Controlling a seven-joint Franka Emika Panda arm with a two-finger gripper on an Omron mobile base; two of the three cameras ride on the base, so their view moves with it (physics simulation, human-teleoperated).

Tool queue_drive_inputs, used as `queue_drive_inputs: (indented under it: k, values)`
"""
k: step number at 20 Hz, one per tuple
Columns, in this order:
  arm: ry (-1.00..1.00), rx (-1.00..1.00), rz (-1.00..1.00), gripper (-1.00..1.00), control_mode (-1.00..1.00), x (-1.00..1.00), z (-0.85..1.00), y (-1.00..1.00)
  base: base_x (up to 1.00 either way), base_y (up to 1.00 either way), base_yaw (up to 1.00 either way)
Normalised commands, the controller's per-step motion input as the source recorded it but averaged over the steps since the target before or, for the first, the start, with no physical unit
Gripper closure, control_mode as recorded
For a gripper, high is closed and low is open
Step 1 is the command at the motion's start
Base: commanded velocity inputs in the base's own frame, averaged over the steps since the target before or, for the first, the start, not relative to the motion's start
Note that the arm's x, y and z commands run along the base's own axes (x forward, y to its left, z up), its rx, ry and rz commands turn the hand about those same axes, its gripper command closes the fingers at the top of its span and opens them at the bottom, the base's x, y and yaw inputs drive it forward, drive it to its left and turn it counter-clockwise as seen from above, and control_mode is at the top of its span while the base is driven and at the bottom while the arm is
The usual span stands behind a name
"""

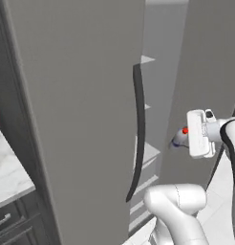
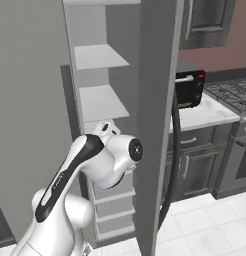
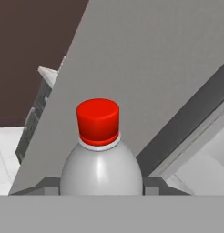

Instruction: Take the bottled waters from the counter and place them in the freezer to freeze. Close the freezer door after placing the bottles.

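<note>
My gripper (image 1: 187, 136) is shut on a clear bottled water (image 1: 178, 139) with a red cap (image 1: 185, 130), held in front of the freezer's right door (image 1: 205, 62). Close up in the hand view, the bottle (image 3: 101, 170) stands between the fingertips (image 3: 47, 184), its red cap (image 3: 98, 119) against a grey door panel. The freezer (image 2: 97, 100) is open, with white shelves showing between the doors. The left door (image 1: 76, 119) carries a long dark handle (image 1: 139, 134). A corner of the marble counter (image 1: 9, 174) shows at the lower left.
The right door (image 2: 155, 125) stands edge-on beside my arm (image 2: 90, 160). Beyond it, another counter (image 2: 212, 114) holds a black toaster oven (image 2: 190, 89), with a stove (image 2: 235, 95) further right and dark cabinets below. The floor is white tile.
</note>
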Motion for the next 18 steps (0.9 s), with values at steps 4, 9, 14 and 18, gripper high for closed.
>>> queue_drive_inputs:
  k: [4,9,14,18]
  values:
    - [0.0,0.0,0.0,1.0,1.0,0.0,0.0,0.0,-0.02,-0.42,0.17]
    - [0.0,0.0,0.0,1.0,1.0,0.0,0.0,0.0,0.7,-0.38,0.11]
    - [0.0,0.0,0.0,1.0,1.0,0.0,0.0,0.0,0.44,-0.18,0.11]
    - [0.0,0.0,0.0,1.0,1.0,0.0,0.0,0.0,0.11,0.0,-0.02]
